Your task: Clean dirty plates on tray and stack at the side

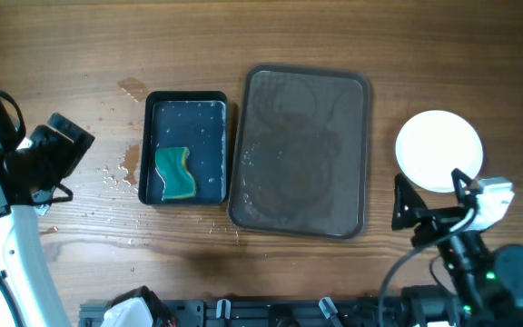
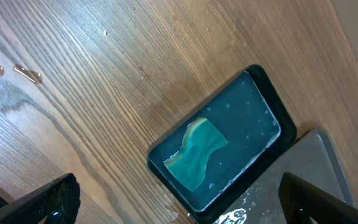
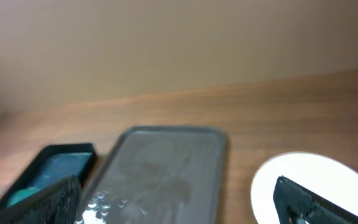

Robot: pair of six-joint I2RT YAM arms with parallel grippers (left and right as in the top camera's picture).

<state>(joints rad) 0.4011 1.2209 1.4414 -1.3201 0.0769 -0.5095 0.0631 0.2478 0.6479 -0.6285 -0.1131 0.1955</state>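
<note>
The dark brown tray (image 1: 363, 154) lies in the middle of the table, wet and with no plate on it. It also shows in the right wrist view (image 3: 166, 162) and at the left wrist view's corner (image 2: 328, 155). A round white plate (image 1: 439, 150) sits on the table right of the tray, its top clean; I cannot tell how many lie stacked under it. It shows in the right wrist view too (image 3: 309, 177). My right gripper (image 1: 429, 202) (image 3: 176, 202) is open and empty, just in front of the plate. My left gripper (image 1: 57, 162) (image 2: 179, 199) is open and empty at the far left.
A smaller black glossy tray (image 1: 185, 96) (image 2: 272, 93) holding water and a green sponge (image 1: 176, 173) (image 2: 197, 149) stands left of the brown tray. Water drops (image 1: 121, 173) lie on the wood left of it.
</note>
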